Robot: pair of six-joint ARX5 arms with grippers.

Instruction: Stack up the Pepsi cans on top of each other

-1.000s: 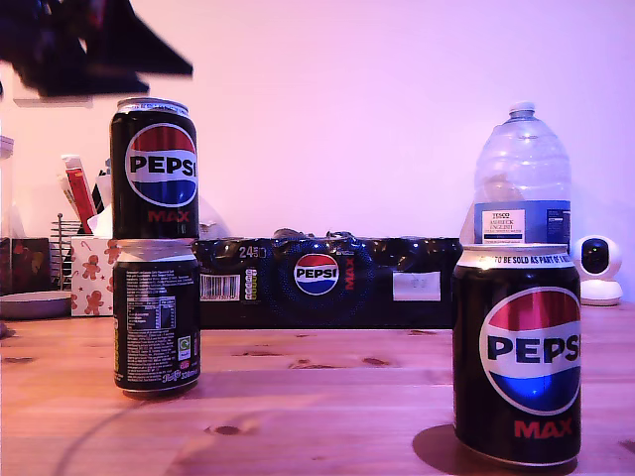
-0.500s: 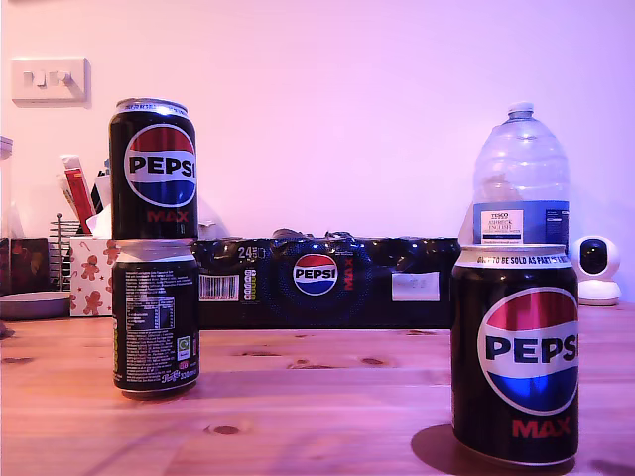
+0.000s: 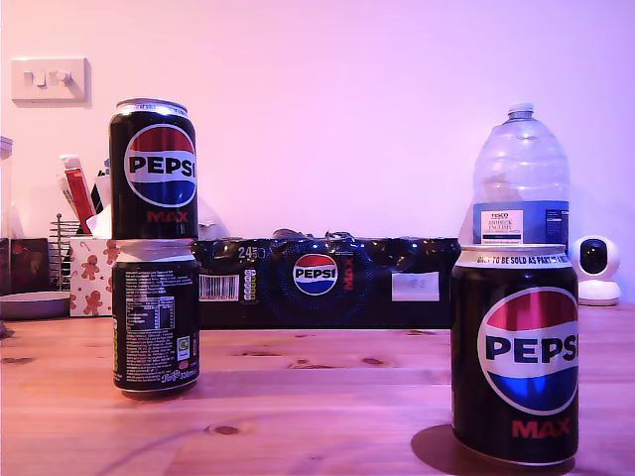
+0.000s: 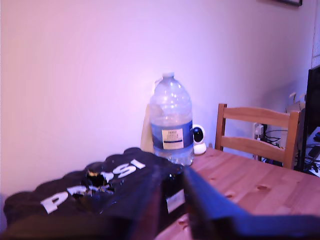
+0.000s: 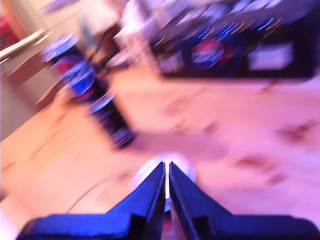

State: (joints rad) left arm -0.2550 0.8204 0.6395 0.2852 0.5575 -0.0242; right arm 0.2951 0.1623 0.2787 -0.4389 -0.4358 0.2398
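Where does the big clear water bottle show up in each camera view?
Exterior view: the water bottle stands at the exterior view's right, behind the lone Pepsi can.
First wrist view: it stands mid-picture against the wall, beyond the Pepsi multipack.
Second wrist view: not in it.
Shared landmark: the small white camera beside the bottle, also in the first wrist view.

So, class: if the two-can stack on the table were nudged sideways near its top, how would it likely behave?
Probably tips: the stack is tall on a narrow base. The top can only rests on the lower can's rim, so it may slide off. Smooth metal looks slippery.
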